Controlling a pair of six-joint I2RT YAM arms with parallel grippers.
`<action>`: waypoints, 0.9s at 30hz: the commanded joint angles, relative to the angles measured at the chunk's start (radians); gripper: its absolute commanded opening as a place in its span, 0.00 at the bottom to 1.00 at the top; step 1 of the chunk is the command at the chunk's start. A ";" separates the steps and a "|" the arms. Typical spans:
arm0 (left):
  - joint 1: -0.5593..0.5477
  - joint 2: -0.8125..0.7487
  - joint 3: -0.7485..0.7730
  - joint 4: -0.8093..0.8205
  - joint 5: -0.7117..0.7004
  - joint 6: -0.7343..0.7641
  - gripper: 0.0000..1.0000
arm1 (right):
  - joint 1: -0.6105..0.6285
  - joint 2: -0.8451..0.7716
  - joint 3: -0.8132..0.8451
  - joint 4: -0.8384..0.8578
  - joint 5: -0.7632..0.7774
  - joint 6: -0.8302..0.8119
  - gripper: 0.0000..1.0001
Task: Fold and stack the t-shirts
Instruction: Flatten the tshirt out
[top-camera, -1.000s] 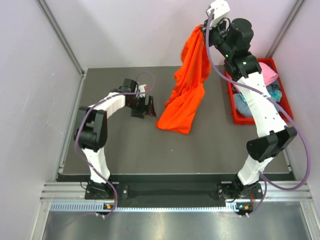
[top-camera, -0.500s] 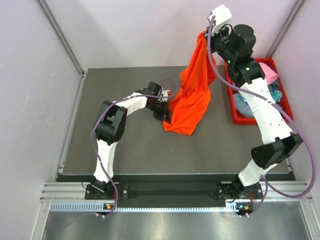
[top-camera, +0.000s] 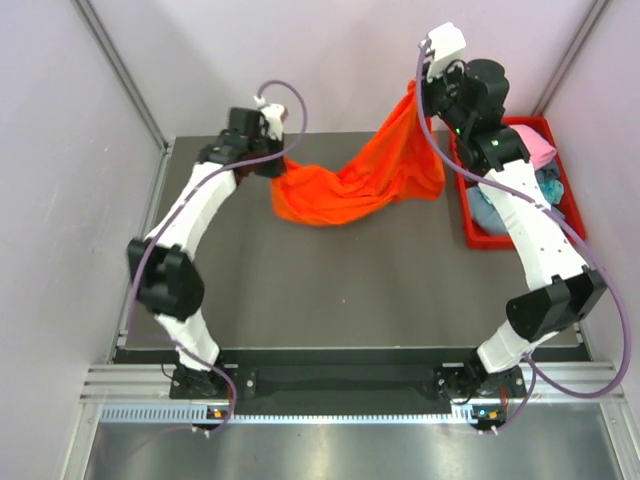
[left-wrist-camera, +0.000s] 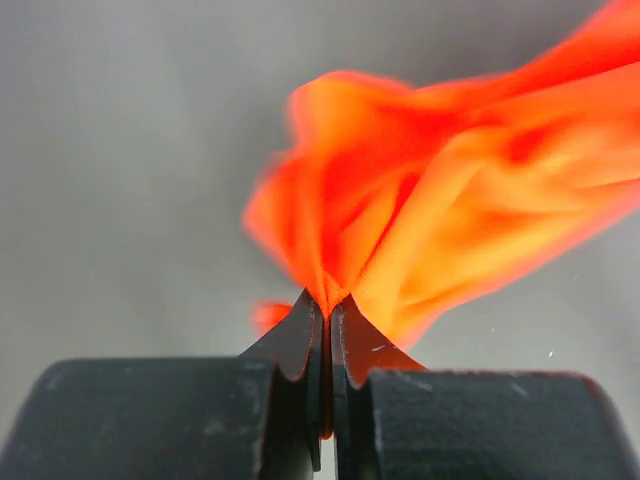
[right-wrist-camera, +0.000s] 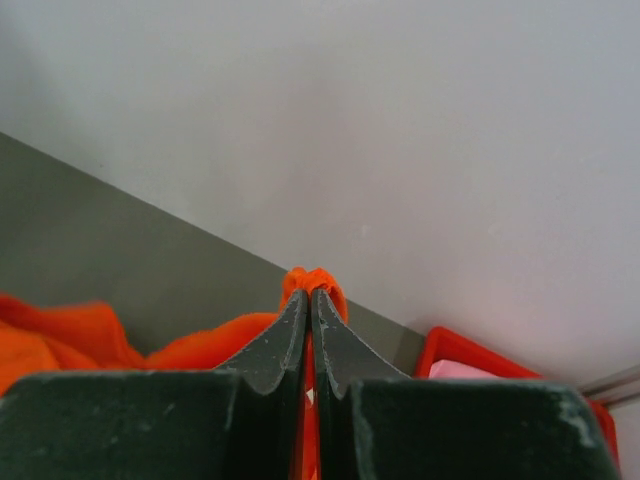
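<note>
left gripper (left-wrist-camera: 327, 308) pinches orange t-shirt (top-camera: 340, 190) | right gripper (right-wrist-camera: 309, 300) likewise | top view alone: it sags between

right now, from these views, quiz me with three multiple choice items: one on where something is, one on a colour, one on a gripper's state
1. Where does the red bin stand on the table?
A. at its right edge
B. at its left edge
C. in the middle

2. What colour is the t-shirt stretched between the two arms?
A. pink
B. grey-blue
C. orange

3. How is the left gripper?
A. open above bare table
B. shut on the t-shirt
C. open inside the bin

Answers:
1 A, the top view shows the bin against the right side, beside the right arm.
2 C, the cloth is bright orange in all three views.
3 B, the left wrist view shows the jaws pinched together on orange cloth; the right gripper is shut on the other end.
</note>
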 joint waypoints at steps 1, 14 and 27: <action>-0.006 -0.191 0.043 -0.048 -0.047 0.106 0.01 | -0.008 -0.107 -0.055 -0.033 0.001 0.063 0.00; -0.007 -0.402 -0.425 -0.248 0.113 -0.078 0.20 | -0.007 -0.315 -0.540 -0.368 -0.280 0.230 0.00; 0.011 -0.282 -0.329 -0.145 -0.056 -0.032 0.79 | -0.008 -0.036 -0.341 -0.314 -0.289 0.088 0.71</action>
